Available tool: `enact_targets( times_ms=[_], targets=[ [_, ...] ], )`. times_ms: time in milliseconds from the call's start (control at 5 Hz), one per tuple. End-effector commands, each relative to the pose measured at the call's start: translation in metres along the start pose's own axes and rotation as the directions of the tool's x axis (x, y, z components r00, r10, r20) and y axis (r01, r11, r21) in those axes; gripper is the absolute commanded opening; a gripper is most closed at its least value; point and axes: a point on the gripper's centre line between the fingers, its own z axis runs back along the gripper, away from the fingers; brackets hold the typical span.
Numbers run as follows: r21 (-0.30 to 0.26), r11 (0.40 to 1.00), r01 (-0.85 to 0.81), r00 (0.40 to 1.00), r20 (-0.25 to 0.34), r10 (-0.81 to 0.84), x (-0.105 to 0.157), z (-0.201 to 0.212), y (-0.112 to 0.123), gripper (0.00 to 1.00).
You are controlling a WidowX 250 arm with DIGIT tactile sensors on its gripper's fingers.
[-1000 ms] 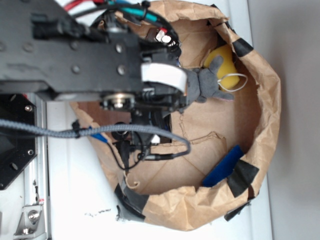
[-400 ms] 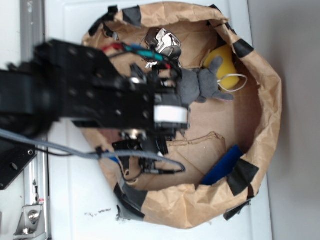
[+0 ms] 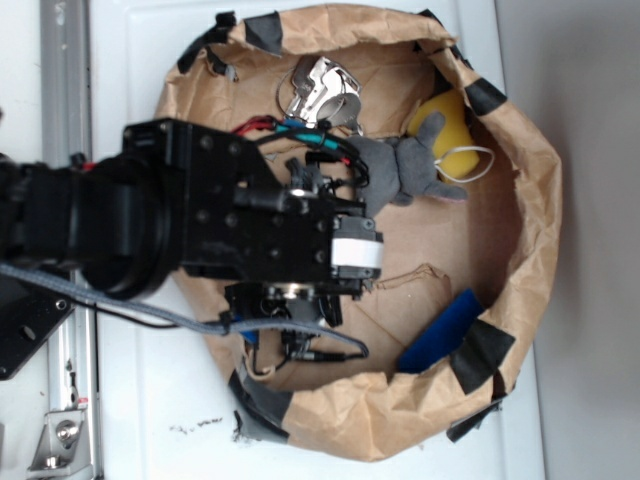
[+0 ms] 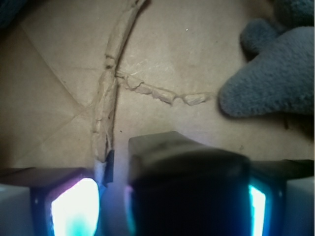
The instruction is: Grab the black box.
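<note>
My pincer (image 4: 172,196) sits low in the wrist view with a dark, boxy thing between its two lit fingers (image 4: 74,206). I take that to be the black box (image 4: 187,182). It reaches the right finger, but a strip of bag floor shows between it and the left one, so the pincer is not yet closed on it. Whether it is truly touching the right finger, I cannot tell, as the contact itself is blurred.

From the largest thing down: the brown paper bag (image 3: 540,200), its rim rolled over and patched with black tape, forms the basin I am working in. My arm (image 3: 200,215) reaches over its left side and hides the box completely in the outside view. On the bag floor near the right rim lies a flat blue piece (image 3: 440,332), well apart from the pincer. A grey plush toy (image 3: 405,170) lies just beside the wrist, with a yellow thing (image 3: 445,125) behind it against the bag wall; the toy's paw shows at the upper right of the wrist view. A shiny metal piece (image 3: 325,90) rests near the upper rim.

I judge this to be the start of the grasp. Next I would close to a firm squeeze, then lift straight up, keeping clear of the plush paw and the torn paper ridge (image 4: 106,108) on the floor.
</note>
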Motion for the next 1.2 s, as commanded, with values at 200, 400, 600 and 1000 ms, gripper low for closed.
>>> enact_targets(
  times_ms=[200,400,600,1000],
  targets=[
    [-0.06,0.998,-0.021,0.999,0.037,0.023,0.002,0.023,-0.005,0.0],
    [-0.061,0.998,-0.017,0.999,0.04,0.02,0.006,0.025,-0.004,0.0],
    [-0.049,0.998,-0.025,0.999,0.041,0.027,0.012,0.032,-0.002,0.0],
    [-0.1,0.991,-0.084,0.992,0.084,0.093,0.018,0.086,0.016,0.0]
  ],
)
